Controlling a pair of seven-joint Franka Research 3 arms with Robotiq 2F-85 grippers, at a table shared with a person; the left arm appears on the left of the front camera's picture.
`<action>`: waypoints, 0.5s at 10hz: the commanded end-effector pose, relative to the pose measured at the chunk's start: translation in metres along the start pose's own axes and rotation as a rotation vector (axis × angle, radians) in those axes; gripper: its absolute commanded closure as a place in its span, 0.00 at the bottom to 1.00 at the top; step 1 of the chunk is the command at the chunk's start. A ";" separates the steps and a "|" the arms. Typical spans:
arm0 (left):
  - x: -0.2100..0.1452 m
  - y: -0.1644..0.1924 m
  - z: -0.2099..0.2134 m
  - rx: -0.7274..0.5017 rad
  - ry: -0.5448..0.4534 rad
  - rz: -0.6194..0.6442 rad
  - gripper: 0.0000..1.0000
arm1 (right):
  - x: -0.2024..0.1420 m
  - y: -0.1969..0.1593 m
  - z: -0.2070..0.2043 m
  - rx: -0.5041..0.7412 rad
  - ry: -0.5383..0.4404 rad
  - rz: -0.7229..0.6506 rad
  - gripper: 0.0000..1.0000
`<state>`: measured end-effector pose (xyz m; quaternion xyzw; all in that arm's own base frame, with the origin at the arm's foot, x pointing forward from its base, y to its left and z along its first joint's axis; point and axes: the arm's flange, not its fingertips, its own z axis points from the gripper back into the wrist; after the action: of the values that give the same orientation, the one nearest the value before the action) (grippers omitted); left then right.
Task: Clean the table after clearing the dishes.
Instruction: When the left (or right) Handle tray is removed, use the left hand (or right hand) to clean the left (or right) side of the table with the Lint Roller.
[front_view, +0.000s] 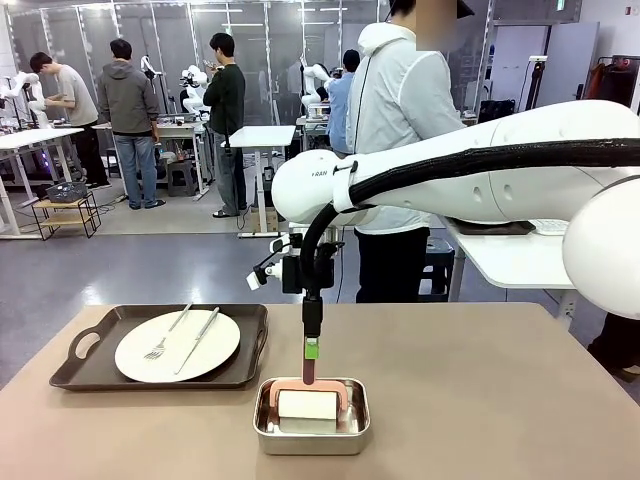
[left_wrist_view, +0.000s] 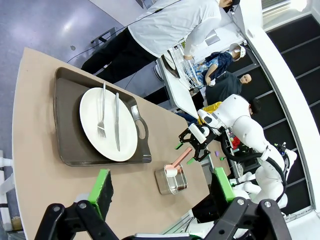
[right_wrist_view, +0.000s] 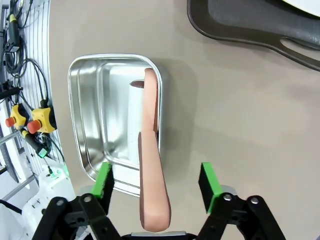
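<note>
Pan (front_view: 312, 440) — shiny metal; table (front_view: 500, 400) — matt.

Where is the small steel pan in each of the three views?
Front view: the steel pan sits at bottom centre.
Left wrist view: just below centre.
Right wrist view: left of centre, large.
Shared landmark: the dark tray beside it.

Tabletop (front_view: 480, 400): rectangular, plain matte beige-brown, even in tone across the surface.

Two items rest directly on it.

1. Dark brown tray (front_view: 72, 378), rectangular, with a cut-out handle at each short end. It sits on the robot's left half, close to the far edge, long side parallel to that edge.
2. Small rectangular steel pan (front_view: 312, 447), around mid-width, close to the robot-side edge. It is near the tray's near right corner, with a gap of bare tabletop between them.
</note>
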<state>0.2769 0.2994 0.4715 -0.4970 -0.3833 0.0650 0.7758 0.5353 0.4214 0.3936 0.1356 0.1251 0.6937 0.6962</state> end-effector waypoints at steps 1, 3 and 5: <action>0.001 -0.002 0.003 -0.002 -0.004 -0.004 0.00 | 0.005 0.004 0.002 -0.003 0.017 -0.021 0.35; 0.001 -0.002 0.003 -0.002 -0.004 -0.004 0.00 | 0.003 0.005 0.002 -0.002 0.005 -0.025 0.36; 0.001 -0.002 0.003 -0.002 -0.004 -0.004 0.00 | 0.004 0.006 0.003 -0.002 0.005 -0.022 0.56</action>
<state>0.2769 0.2994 0.4714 -0.4970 -0.3833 0.0650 0.7758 0.5357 0.4217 0.3944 0.1358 0.1247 0.6934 0.6965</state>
